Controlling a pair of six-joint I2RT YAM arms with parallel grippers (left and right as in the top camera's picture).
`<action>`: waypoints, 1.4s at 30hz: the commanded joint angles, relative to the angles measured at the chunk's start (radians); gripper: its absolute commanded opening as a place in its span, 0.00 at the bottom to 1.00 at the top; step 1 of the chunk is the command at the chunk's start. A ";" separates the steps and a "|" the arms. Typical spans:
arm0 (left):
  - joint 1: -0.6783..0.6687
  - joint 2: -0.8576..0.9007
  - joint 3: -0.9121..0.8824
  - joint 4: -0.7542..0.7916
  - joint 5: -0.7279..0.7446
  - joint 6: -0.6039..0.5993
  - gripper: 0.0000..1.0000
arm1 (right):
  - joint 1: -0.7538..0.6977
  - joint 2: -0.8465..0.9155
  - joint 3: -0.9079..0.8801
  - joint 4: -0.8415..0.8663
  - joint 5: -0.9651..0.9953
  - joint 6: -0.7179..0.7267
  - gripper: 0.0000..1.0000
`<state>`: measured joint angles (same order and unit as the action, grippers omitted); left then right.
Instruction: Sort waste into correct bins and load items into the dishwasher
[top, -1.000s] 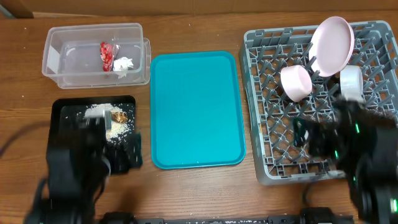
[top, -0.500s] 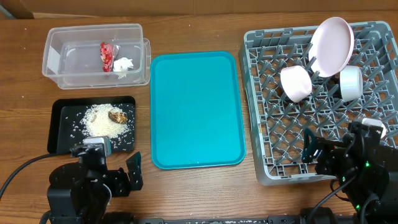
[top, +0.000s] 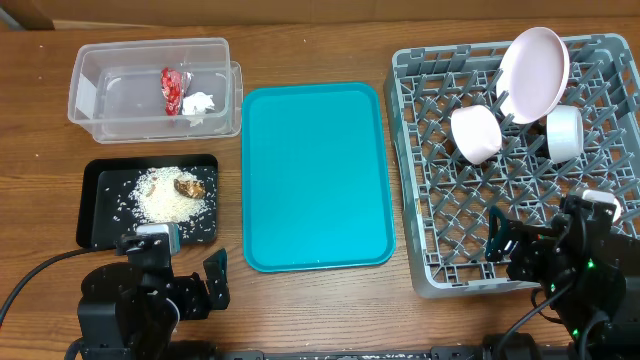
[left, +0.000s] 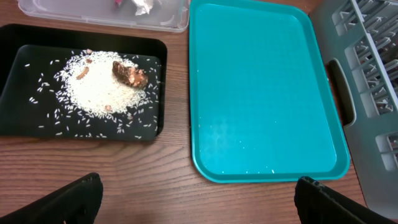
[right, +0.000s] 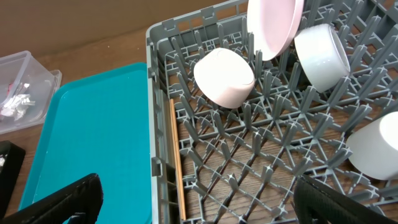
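The clear tub (top: 95, 95) holds the red wrapper (top: 172, 89) and the white tissue (top: 200, 103). The black tray (top: 95, 225) holds the rice (top: 165, 195) and the brown scrap (top: 189, 186); both also show in the left wrist view (left: 99, 90). The grey rack (top: 440, 250) holds the plate (top: 535, 68), a bowl (top: 476, 133) and a second bowl (top: 563, 133). The chopsticks (right: 177, 162) lie along its left wall, and a white cup (right: 376, 149) stands at its right. My left gripper (left: 199, 211) is open and empty above bare table. My right gripper (right: 199, 208) is open and empty above the rack's front.
The teal tray (top: 315, 175) lies between the black tray and the rack, with a few rice grains near its front rim (left: 267, 171). Both arms hover high near the table's front edge, the left (top: 140, 300) and the right (top: 585, 270).
One second ago both arms were blurred in motion over the black tray and the rack. They have drawn back toward the front edge and now hold nearly still.
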<state>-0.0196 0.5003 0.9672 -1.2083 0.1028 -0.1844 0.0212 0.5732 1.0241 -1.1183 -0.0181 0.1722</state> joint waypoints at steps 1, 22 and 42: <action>-0.001 -0.006 -0.011 0.000 -0.009 -0.006 1.00 | 0.000 -0.001 -0.006 0.000 0.010 0.007 1.00; -0.001 -0.006 -0.011 0.000 -0.009 -0.006 1.00 | 0.010 -0.335 -0.410 0.323 -0.024 0.004 1.00; -0.001 -0.006 -0.011 0.000 -0.009 -0.006 1.00 | 0.019 -0.571 -0.855 0.909 -0.087 0.003 1.00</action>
<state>-0.0196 0.5003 0.9607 -1.2087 0.1001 -0.1844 0.0322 0.0147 0.2016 -0.2459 -0.1005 0.1757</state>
